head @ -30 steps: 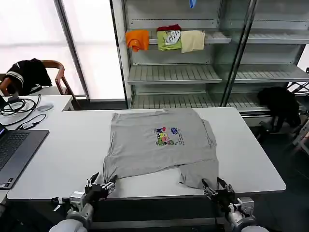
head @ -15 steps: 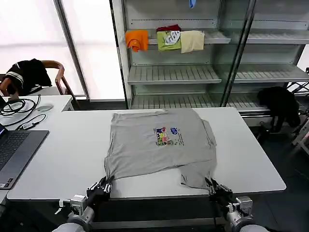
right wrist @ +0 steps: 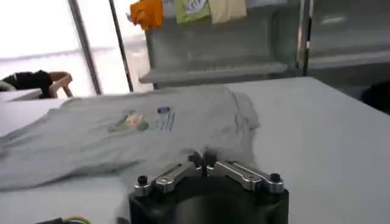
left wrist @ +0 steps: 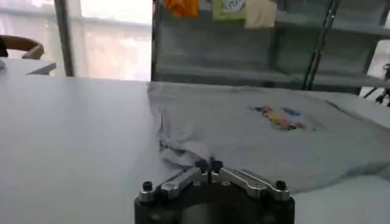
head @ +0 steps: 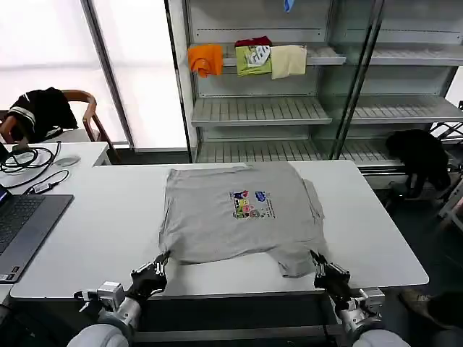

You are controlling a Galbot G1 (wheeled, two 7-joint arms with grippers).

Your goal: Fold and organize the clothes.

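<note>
A light grey shirt [head: 242,217] with a small multicolour chest print is spread flat on the white table [head: 101,217], collar toward the right and hem toward the left. The hem is bunched at the near left corner. The left gripper [head: 160,262] is placed at the shirt's near left corner, low over the table edge; in the left wrist view its fingertips [left wrist: 209,165] are seen pressed together, with crumpled cloth just beyond them, though it cannot be told whether fabric is actually pinched. The right gripper [head: 318,264] is set at the near right corner, where a sleeve sticks out forward; in the right wrist view its tips [right wrist: 203,159] are likewise seen closed against each other at the cloth's edge, and a grasp cannot be confirmed. A laptop [head: 22,228] lies at the table's left end. Orange, green and cream garments [head: 249,59] are draped on an upper shelf behind
</note>
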